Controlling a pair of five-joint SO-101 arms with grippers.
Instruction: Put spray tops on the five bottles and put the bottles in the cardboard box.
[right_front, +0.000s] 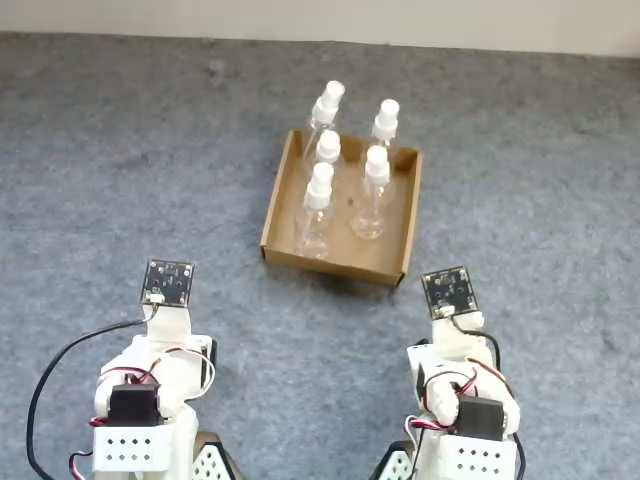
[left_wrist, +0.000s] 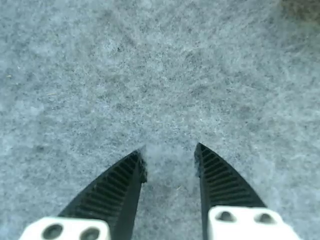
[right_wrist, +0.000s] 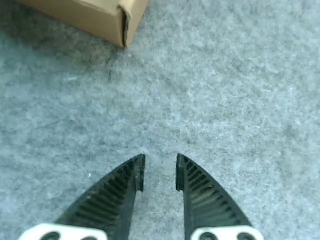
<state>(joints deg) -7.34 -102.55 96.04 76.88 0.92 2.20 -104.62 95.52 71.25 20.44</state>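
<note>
Surface: grey carpet (right_front: 110, 150) is laid throughout.
Hidden: among the bottles (right_front: 312, 228), rear bases are masked by front ones.
Count: five bottles, five spray tops (right_front: 377, 160), one cardboard box (right_front: 330, 262); all are stood upright inside.
Left gripper (left_wrist: 170, 150): jaws are held apart over carpet.
Right gripper (right_wrist: 160, 160): jaws are held slightly apart, near box corner.

Five clear plastic bottles (right_front: 367, 215), five white spray tops (right_front: 320, 186), one per bottle, one shallow brown cardboard box (right_front: 335, 262), two white robot arms (right_front: 150, 392), one black ridged left gripper (left_wrist: 170, 152), one matching right gripper (right_wrist: 160, 163)
</note>
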